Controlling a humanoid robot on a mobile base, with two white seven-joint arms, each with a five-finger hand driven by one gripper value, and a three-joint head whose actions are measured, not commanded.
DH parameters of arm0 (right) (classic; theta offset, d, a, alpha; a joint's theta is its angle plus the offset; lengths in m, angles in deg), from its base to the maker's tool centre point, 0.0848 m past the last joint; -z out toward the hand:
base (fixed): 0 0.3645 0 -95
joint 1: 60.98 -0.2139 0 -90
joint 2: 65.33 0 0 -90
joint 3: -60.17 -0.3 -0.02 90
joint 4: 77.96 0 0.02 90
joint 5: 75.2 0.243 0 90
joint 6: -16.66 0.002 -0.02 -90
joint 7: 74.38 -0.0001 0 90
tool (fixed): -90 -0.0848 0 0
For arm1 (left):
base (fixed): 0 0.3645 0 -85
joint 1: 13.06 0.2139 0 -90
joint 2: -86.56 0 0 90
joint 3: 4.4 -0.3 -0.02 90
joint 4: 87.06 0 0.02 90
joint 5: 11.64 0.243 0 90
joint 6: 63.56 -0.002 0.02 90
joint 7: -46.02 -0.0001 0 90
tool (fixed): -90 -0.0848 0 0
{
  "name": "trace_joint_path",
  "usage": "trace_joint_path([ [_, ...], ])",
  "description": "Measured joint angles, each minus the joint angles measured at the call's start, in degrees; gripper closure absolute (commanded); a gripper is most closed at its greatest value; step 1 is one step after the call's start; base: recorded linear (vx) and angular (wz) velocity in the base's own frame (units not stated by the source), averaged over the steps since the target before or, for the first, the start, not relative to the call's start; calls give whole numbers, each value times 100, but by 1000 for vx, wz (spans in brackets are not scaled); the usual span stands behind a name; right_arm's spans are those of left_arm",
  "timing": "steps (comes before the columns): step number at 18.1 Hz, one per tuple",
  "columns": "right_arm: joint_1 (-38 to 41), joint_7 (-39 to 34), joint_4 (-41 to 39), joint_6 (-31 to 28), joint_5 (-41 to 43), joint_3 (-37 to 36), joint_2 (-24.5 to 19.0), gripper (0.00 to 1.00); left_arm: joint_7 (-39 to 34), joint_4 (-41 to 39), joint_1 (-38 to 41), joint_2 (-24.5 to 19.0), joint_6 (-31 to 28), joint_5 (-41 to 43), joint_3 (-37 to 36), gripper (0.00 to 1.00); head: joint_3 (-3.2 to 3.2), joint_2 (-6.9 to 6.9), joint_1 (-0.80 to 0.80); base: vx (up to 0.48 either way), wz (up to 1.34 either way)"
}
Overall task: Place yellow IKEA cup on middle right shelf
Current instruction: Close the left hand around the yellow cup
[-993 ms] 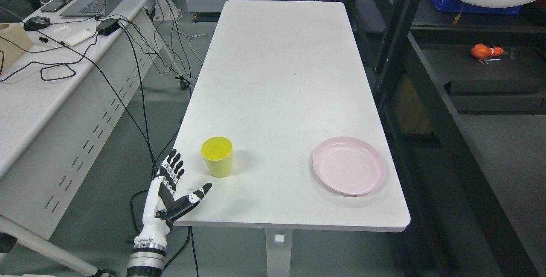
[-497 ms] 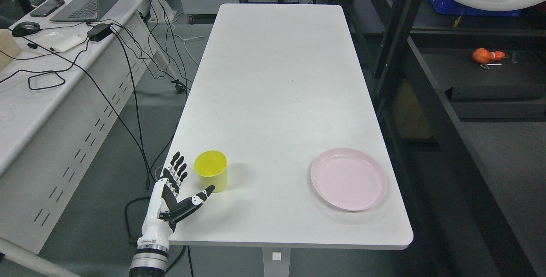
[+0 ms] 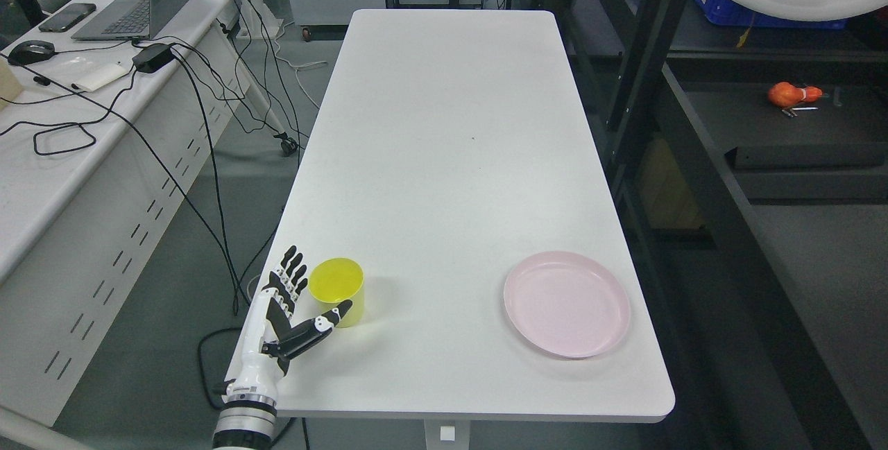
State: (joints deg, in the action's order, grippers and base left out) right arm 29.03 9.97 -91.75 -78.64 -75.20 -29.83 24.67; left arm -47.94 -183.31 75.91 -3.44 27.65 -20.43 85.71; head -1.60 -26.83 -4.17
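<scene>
Upright on the white bench (image 3: pixel 444 159), near the front left corner, with mouth facing up: the yellow cup (image 3: pixel 337 290), set where a sideways grasp from the left can reach it. Well apart to the right, near the front right edge, a pink plate (image 3: pixel 567 302), no part of the job. Low at the bench's left edge, the left hand (image 3: pixel 291 311), spread and holding nothing, four fingers (image 3: pixel 291 271) raised just left of the cup wall, thumb (image 3: pixel 326 318) stretched across in front of the cup's base. Shaped, by the look of it, to cradle the cup between thumb and fingers before closing. Contact impossible to confirm from this angle; thumb tip overlapping the cup's lower front. Dark shelving (image 3: pixel 798 117) off to the right, far from the cup. No right hand in view.
</scene>
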Motion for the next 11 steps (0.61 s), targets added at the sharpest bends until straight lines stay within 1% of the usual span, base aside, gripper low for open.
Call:
trace_joint_path([
  [5, -1, 0, 0, 0, 0, 0, 0, 1, -1, 58, -177, 0, 0, 4, -140, 1, 0, 0, 0, 32, 0],
  [11, -1, 0, 0, 0, 0, 0, 0, 0, -1, 124, -209, 0, -1, 13, -268, 1, 0, 0, 0, 12, 0],
])
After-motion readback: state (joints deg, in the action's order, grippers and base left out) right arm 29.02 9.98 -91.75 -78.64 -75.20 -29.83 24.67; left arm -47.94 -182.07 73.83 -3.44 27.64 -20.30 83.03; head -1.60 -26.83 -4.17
